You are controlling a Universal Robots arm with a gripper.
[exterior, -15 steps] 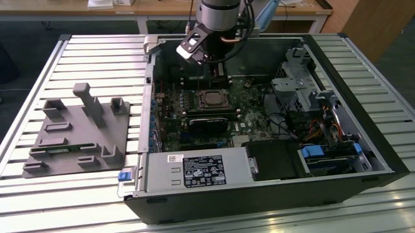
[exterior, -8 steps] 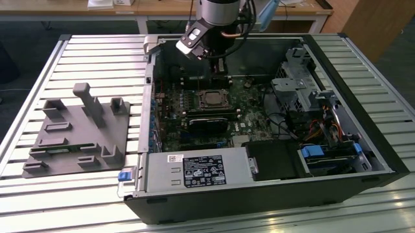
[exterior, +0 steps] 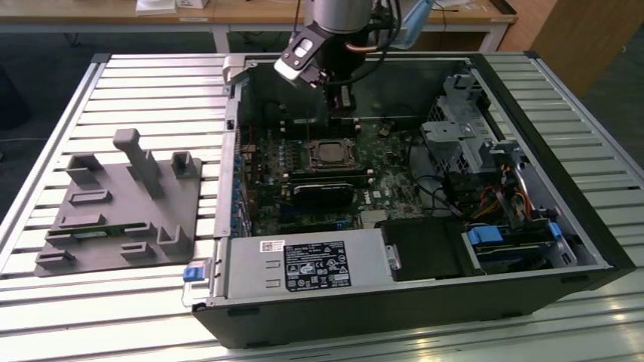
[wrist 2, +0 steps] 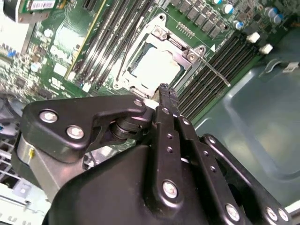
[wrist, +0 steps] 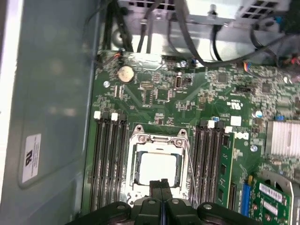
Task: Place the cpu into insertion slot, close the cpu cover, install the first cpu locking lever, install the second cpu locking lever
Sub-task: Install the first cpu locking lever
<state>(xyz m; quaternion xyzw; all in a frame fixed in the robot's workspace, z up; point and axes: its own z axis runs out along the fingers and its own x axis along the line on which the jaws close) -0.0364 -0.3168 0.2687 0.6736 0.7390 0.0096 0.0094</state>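
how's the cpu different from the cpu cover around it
The cpu is a solid pale square; the cpu cover is an open frame with a cut-out centre. The cpu sits inside; the cpu cover rims it and is larger. Both are silver metal, lying flat.

The hand (wrist: 161, 183) hides one edge of the cpu cover (wrist: 155, 139); arm (exterior: 337, 15) cropped.

Robotics lab or test workshop. Evidence: slatted silver aluminium workbench (exterior: 131, 90). On it lies an opened black metal desktop computer case (exterior: 403, 309), its green motherboard (wrist: 187, 93) exposed. Beside it is a grey moulded plastic fixture plate (exterior: 111, 226). A grey robot arm (exterior: 337, 15) with a black two-finger gripper (exterior: 341, 113) reaches into the case. Light wooden desks (exterior: 90, 13) stand behind.
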